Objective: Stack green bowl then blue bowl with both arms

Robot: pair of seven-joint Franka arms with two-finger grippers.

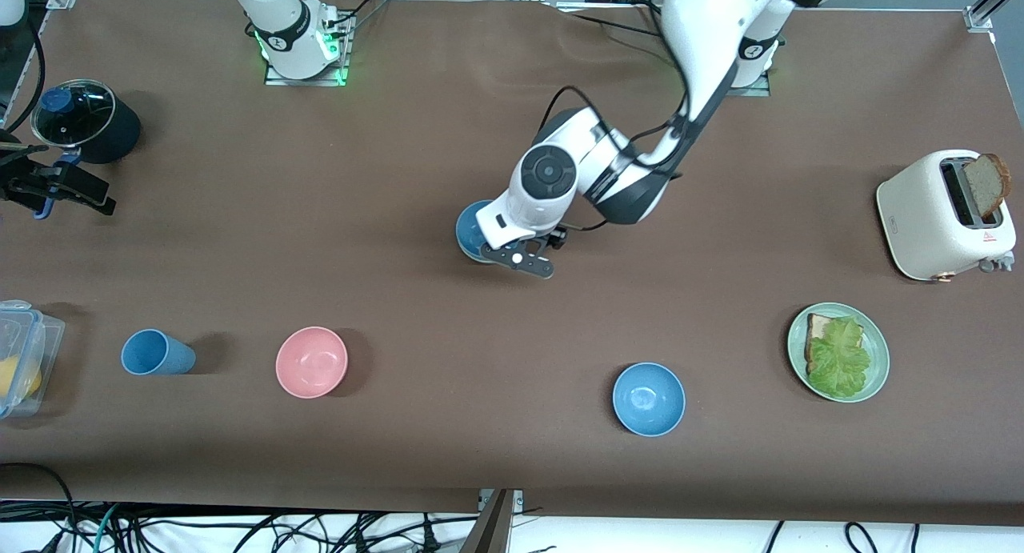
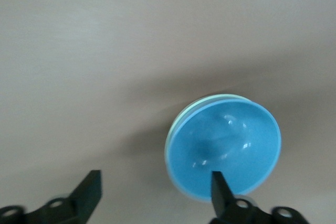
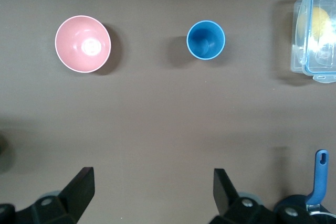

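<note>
A blue bowl [image 2: 226,142] sits nested in the green bowl [image 2: 180,120], of which only a pale rim shows under it. In the front view this stack [image 1: 470,230] is mid-table, mostly hidden by the left arm's hand. My left gripper [image 2: 155,177] is open and empty, well above the table beside the stack, with one fingertip [image 2: 218,184] over the blue bowl's rim; it also shows in the front view [image 1: 522,258]. My right gripper [image 3: 152,174] is open and empty, waiting over the table by the black pot [image 1: 84,121]. A second blue bowl [image 1: 649,398] stands alone nearer the front camera.
A pink bowl [image 1: 311,362], a blue cup [image 1: 156,353] and a clear lidded container [image 1: 20,357] stand toward the right arm's end. A green plate [image 1: 872,329] with bread and lettuce and a white toaster [image 1: 928,217] stand toward the left arm's end.
</note>
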